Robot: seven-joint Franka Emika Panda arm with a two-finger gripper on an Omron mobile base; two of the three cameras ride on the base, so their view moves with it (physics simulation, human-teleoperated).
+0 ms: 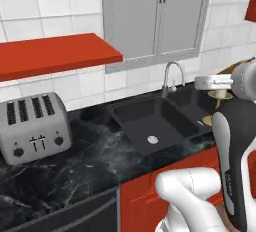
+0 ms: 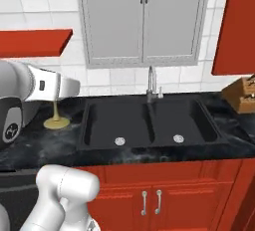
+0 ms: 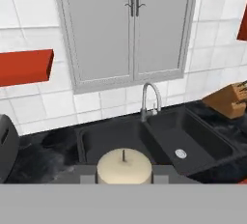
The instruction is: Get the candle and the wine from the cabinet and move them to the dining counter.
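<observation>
Arm (image 2: 35,83) hangs over the black worktop (image 1: 75,176) left of the sink (image 2: 149,120), facing the grey wall cabinet (image 3: 130,30). Gripper (image 3: 124,178) partly closed on the candle (image 3: 124,166) (wick up, held clear of the worktop). Fingertips mostly hidden by the wax; brass stem and foot (image 2: 56,121) show below the hand.

Home kitchen: black double sink (image 2: 149,120) with faucet (image 2: 151,83) at 12 o'clock, toaster (image 1: 32,126) (four-slot) at 9, knife block (image 2: 241,94) at 2, tiled backsplash (image 1: 70,83).
</observation>
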